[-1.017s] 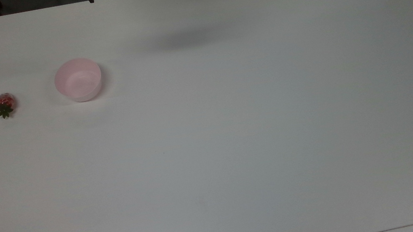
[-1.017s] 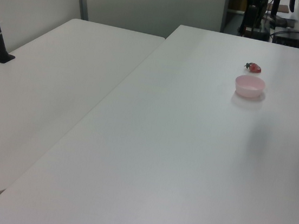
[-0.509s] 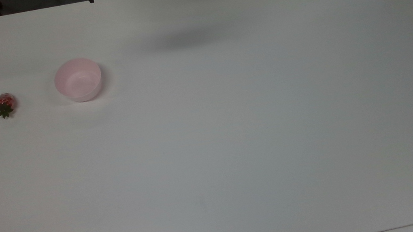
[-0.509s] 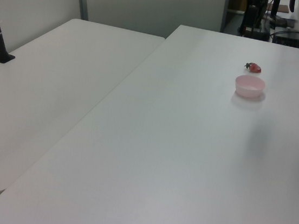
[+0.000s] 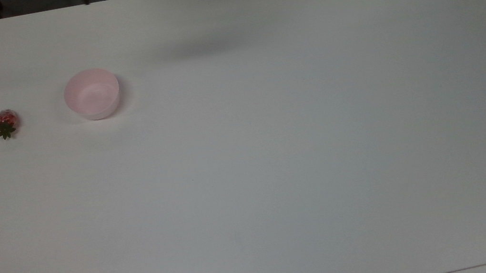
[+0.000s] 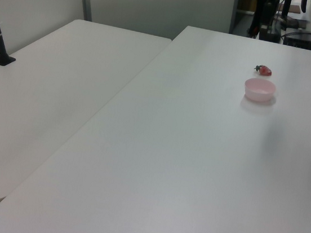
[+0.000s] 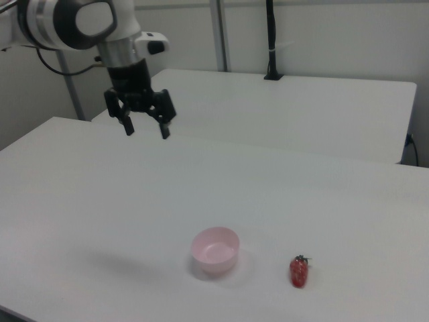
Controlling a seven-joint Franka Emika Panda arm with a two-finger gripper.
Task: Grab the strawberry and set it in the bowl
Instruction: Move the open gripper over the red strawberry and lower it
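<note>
Strawberry (image 7: pixel 299 271) first, lower right of the right view: one red toy with a green cap, lying on the white table (image 7: pixel 281 194), clear of everything. Just beside it, toward the right view's left but not touching, sits one pale pink bowl (image 7: pixel 215 251), nothing inside. In the top view the strawberry (image 5: pixel 6 123) lies at the left edge and the bowl (image 5: pixel 92 94) to its right; in the left view the strawberry (image 6: pixel 263 70) lies just beyond the bowl (image 6: pixel 260 89), upper right.

Farther back, upper left of the right view, the gripper (image 7: pixel 146 129) hangs high above the table, well apart from both things, its jaws spread wide and holding nothing.

Against half a second ago, the two dark fingertips at the top view's upper edge have slid leftward (strawberry and bowl have not shifted). No readable writing or brand shows anywhere.
</note>
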